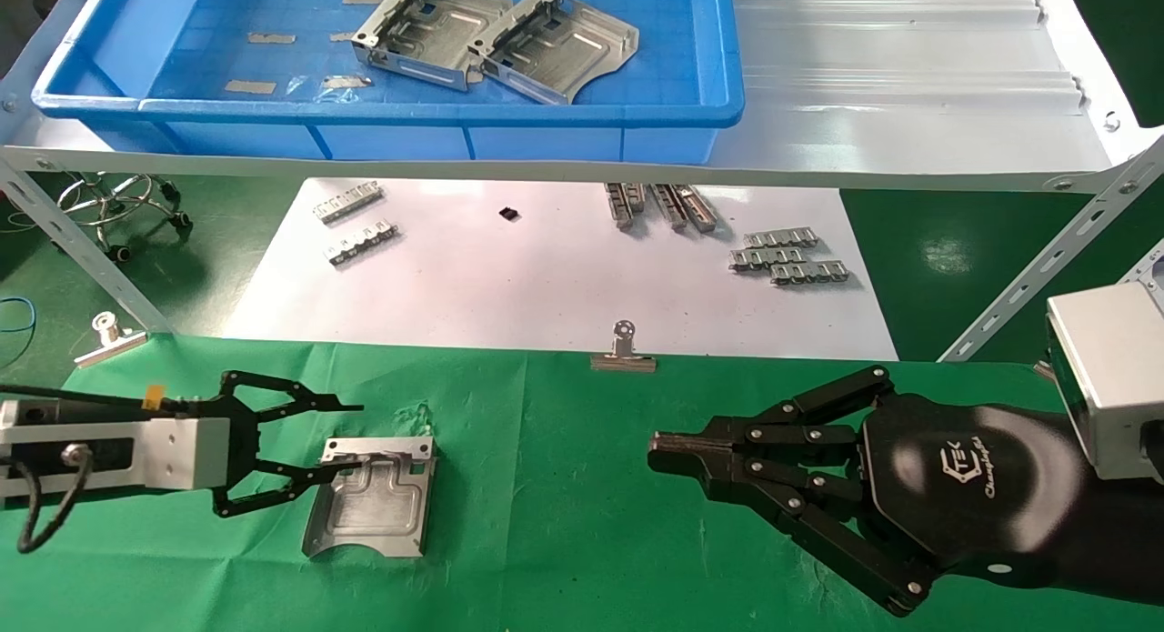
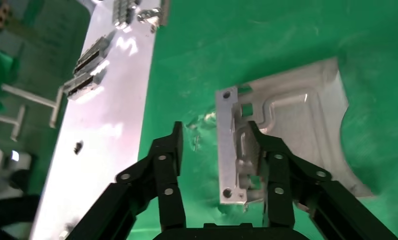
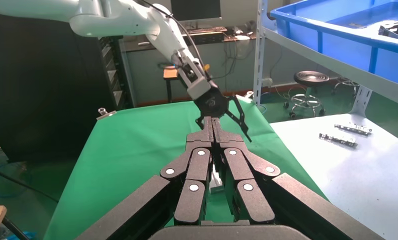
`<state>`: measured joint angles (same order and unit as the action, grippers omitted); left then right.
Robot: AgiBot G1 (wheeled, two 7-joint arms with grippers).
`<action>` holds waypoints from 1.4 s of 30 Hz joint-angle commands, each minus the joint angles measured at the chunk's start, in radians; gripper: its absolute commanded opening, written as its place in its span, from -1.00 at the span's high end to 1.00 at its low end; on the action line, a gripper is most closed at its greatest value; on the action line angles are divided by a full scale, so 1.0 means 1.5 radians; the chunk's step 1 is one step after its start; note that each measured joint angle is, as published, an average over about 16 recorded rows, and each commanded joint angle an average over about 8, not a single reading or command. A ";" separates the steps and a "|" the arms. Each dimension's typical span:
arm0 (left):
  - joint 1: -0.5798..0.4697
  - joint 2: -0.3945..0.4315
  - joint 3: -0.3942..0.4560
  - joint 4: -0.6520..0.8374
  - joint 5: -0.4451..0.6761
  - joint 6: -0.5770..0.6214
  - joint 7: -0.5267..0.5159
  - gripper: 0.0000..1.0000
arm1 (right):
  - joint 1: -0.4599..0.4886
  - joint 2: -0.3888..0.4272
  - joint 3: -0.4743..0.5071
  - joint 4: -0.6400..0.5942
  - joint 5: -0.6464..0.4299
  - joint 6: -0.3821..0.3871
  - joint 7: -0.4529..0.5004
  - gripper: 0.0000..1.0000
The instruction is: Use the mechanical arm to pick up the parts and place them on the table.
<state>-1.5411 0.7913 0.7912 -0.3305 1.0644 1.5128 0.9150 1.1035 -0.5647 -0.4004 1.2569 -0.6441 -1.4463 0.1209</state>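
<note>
Wrinkled green cloth covers the table (image 1: 564, 486); a white sheet (image 1: 546, 277) lies beyond it, under a metal shelf (image 1: 909, 77) carrying a blue bin (image 1: 409, 127). One part (image 1: 373, 509) lies flat on the cloth. Left gripper (image 1: 341, 439) is spread apart, one finger (image 2: 257, 145) over the part's folded edge, the other finger beside it. Right gripper (image 1: 657, 455) hovers with its fingers pressed together, well apart from that part. Two more parts (image 1: 491, 41) rest inside the bin.

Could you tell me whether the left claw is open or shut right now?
Open: the left claw has its fingers spread above the part lying flat on the table.
</note>
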 commanded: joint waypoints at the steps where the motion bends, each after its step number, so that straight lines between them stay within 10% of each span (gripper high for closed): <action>1: -0.006 -0.003 0.001 0.010 -0.006 0.021 -0.031 -1.00 | 0.000 0.000 0.000 0.000 0.000 0.000 0.000 0.36; 7: 0.010 -0.010 -0.018 -0.021 -0.021 0.031 -0.106 -1.00 | 0.000 0.000 0.000 0.000 0.000 0.000 0.000 -1.00; 42: 0.197 -0.078 -0.218 -0.402 -0.146 0.005 -0.496 -1.00 | 0.000 0.000 0.000 0.000 0.000 0.000 0.000 -1.00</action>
<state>-1.2463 0.6739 0.4640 -0.9330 0.8455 1.5198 0.1718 1.1036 -0.5646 -0.4006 1.2569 -0.6440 -1.4462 0.1208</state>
